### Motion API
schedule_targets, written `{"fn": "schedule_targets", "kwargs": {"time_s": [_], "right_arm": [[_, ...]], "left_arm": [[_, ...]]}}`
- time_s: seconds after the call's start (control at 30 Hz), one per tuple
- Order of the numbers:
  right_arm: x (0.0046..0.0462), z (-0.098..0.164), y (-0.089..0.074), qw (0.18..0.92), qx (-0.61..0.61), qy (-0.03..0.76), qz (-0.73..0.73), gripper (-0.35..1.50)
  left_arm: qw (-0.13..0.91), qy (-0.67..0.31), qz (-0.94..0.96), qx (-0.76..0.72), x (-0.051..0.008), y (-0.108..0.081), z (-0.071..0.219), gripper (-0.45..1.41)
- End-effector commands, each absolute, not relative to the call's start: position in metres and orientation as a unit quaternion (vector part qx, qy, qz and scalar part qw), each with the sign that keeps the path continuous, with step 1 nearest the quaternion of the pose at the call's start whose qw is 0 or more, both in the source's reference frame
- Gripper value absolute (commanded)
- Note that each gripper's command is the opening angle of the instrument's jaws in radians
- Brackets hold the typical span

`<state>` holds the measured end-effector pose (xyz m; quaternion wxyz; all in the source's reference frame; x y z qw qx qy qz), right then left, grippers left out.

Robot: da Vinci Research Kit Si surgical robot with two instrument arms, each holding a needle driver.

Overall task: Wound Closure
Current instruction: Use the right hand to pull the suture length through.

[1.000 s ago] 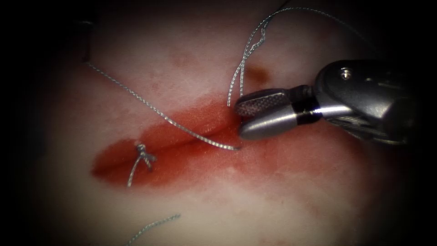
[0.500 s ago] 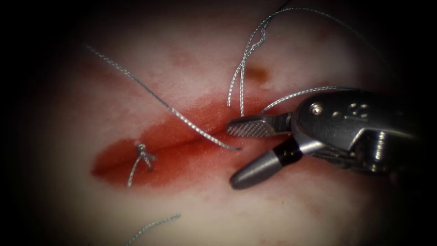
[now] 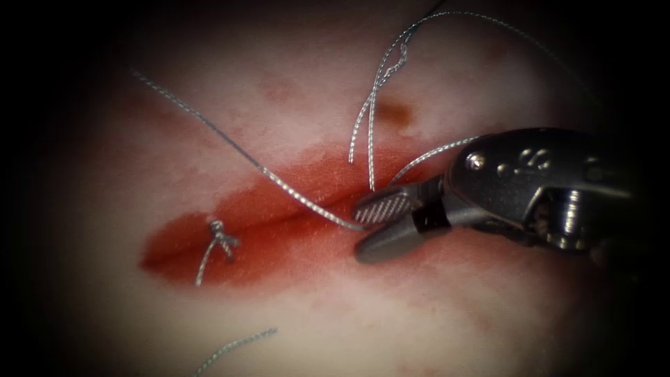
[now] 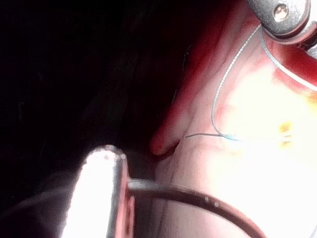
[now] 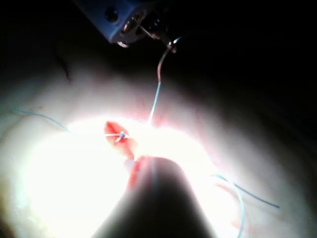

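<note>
1. Tissue. The tissue (image 3: 314,84) lay across the endoscope view. The cut (image 3: 279,220) ran from lower left to upper right, inside a patch of red fluid (image 3: 279,262).

2. Right tool. The right tool (image 3: 364,230) entered from the right, with its tips at the right end of the cut. Its jaws had narrowed from the wide spread of half a second earlier, but a slim gap remained, so nothing was clamped yet.

3. Left tool. In the right wrist view, the left tool (image 5: 170,41) hung above the tissue, apparently clenched on the needle (image 5: 159,67). The grip point along the curve could not be determined. The needle was clear of the tissue.

4. Thread. The thread (image 3: 230,143) ran from upper left to where it came out of the tissue, at the right tool's jaws. Further loops lay above the cut.

5. Knot. One tied knot (image 3: 218,234) sat on the left part of the cut. A cut end of thread (image 3: 234,345) lay well below it.

Step in hand (judged): the right tool was closing on the thread near where it came out of the tissue. A secure grasp calls for the jaws to meet on the strand alone, keeping the lower jaw from pinching the tissue.
</note>
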<state>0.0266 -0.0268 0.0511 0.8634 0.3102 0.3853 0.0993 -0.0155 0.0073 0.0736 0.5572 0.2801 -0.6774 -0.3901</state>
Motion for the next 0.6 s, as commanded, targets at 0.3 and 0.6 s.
{"fn": "schedule_targets", "kwargs": {"time_s": [0.3, 0.6], "right_arm": [[0.0291, 0.0512, -0.0265, 0.874, 0.298, 0.372, 0.093, 0.20], [0.0290, 0.0516, -0.0264, 0.914, 0.275, 0.296, 0.033, -0.35]], "left_arm": [[0.555, -0.682, -0.385, 0.281, -0.0160, 0.0083, 0.0730, -0.45], [0.552, -0.684, -0.382, 0.287, -0.0154, 0.0087, 0.0730, -0.45]]}}
